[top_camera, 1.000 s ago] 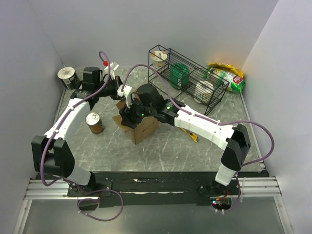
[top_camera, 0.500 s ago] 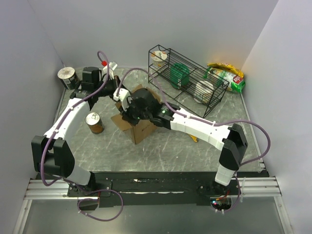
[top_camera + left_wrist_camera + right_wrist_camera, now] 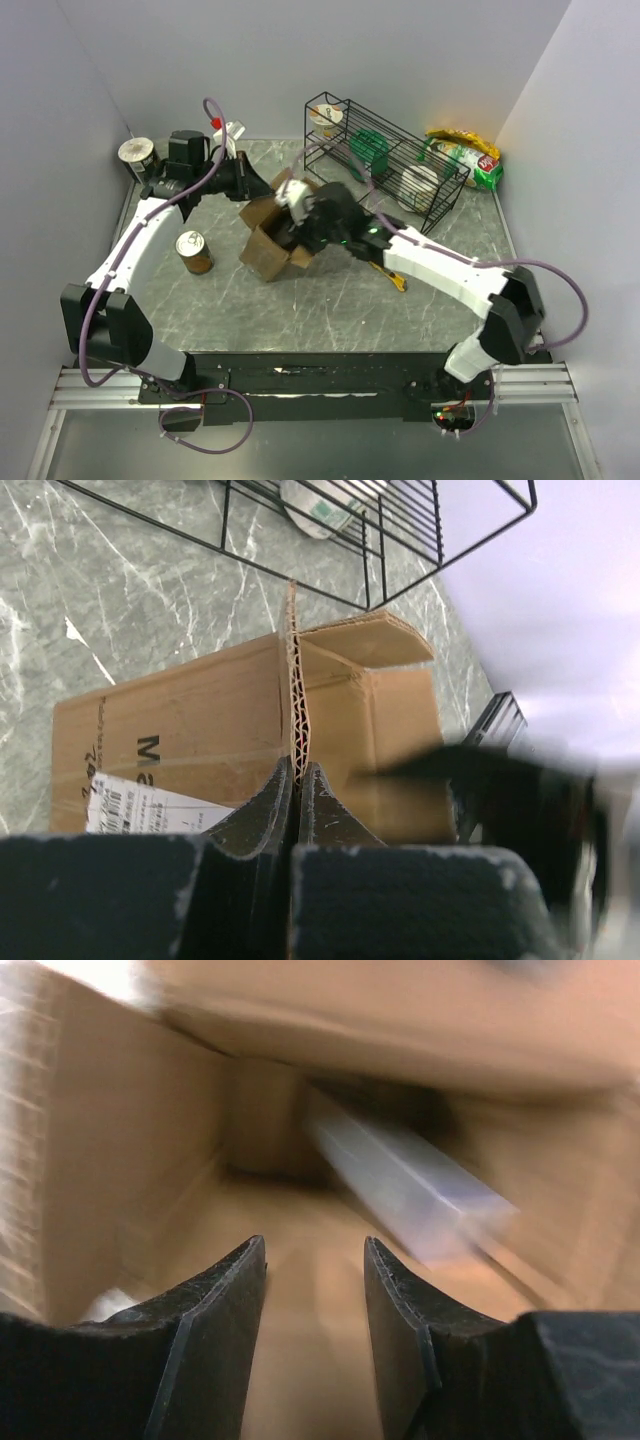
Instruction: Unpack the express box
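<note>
Left hand (image 3: 297, 772) clamps a box (image 3: 200, 740) flap; right hand (image 3: 315, 1250), fingers apart, is inside. Rack (image 3: 400, 140) near behind, can (image 3: 194, 251) beside.

The brown corrugated cardboard express box (image 3: 268, 248) stands tilted near the middle of the grey bench (image 3: 330, 300), flaps open. A white shipping label (image 3: 150, 802) marks one side; one flap's edge is pinched by the left fingers (image 3: 250, 820). Inside lies a pale oblong (image 3: 400, 1185), blurred.

Robot lab test cell, plain pale walls (image 3: 250, 60) boxing in a grey marble-look tabletop (image 3: 330, 300), aluminium rail (image 3: 540, 385) at six o'clock bearing the cabled left arm (image 3: 130, 245) and right arm (image 3: 440, 268), wire rack (image 3: 400, 132) at one o'clock, can (image 3: 193, 252) at nine o'clock
</note>
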You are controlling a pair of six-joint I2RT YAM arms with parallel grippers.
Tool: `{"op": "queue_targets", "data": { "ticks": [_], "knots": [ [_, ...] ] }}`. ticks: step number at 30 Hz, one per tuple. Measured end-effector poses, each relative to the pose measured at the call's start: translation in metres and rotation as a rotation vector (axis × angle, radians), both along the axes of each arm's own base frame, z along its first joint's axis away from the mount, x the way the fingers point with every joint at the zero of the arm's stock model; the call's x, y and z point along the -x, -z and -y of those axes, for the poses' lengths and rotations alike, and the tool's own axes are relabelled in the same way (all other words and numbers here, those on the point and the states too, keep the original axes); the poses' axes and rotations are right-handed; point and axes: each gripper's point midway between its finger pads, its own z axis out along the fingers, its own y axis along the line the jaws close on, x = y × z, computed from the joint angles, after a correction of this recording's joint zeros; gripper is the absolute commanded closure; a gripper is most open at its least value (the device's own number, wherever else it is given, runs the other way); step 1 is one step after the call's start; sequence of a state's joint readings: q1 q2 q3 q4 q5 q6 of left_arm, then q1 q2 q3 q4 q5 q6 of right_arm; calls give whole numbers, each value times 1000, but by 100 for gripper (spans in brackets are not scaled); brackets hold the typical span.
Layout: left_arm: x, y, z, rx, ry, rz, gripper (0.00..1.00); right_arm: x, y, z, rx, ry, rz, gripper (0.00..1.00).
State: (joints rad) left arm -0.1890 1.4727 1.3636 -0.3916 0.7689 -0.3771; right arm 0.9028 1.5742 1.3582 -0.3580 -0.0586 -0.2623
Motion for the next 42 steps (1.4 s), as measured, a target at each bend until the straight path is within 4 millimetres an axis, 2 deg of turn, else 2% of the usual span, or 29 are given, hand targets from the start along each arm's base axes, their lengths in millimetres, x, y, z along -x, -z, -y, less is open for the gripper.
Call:
{"op": "queue_targets", "data": {
  "ticks": [2, 5, 7, 11, 14, 20, 21, 22, 23, 26, 32, 37, 42],
  "knots": [
    [3, -1, -1, -9, 9, 11, 99, -13, -6, 26, -28, 51, 15, 51],
    [10, -4, 2, -22, 41, 35, 99, -25, -10, 55, -77, 107, 36, 51],
    [17, -7, 9, -32, 82, 65, 99, -24, -8, 59, -115, 93, 49, 51],
    [34, -8, 24, -48, 172, 104, 99, -12, 15, 57, -112, 9, 39, 48],
    [44, 1, 33, -45, 214, 96, 99, -2, 30, 56, -103, -68, 43, 43],
    [63, 29, 48, 92, 256, -63, 99, 15, 57, 70, -110, -115, 109, 30],
    [66, 31, 49, 112, 259, -85, 99, 19, 63, 74, -114, -119, 115, 19],
    [69, 35, 52, 142, 265, -119, 99, 22, 67, 76, -122, -123, 125, 15],
    [71, 39, 55, 163, 269, -150, 99, 26, 72, 78, -130, -125, 132, 14],
    [66, 47, 62, 230, 263, -236, 99, 29, 84, 79, -137, -116, 106, 14],
    [52, 67, 70, 333, 243, -358, 99, 18, 114, 76, -134, -48, 5, 15],
    [43, 72, 73, 406, 230, -413, 99, -4, 113, 77, -215, 35, -28, 16],
    [33, 66, 74, 453, 235, -427, 99, -29, 101, 64, -287, 71, -21, 16]
  ]
}}
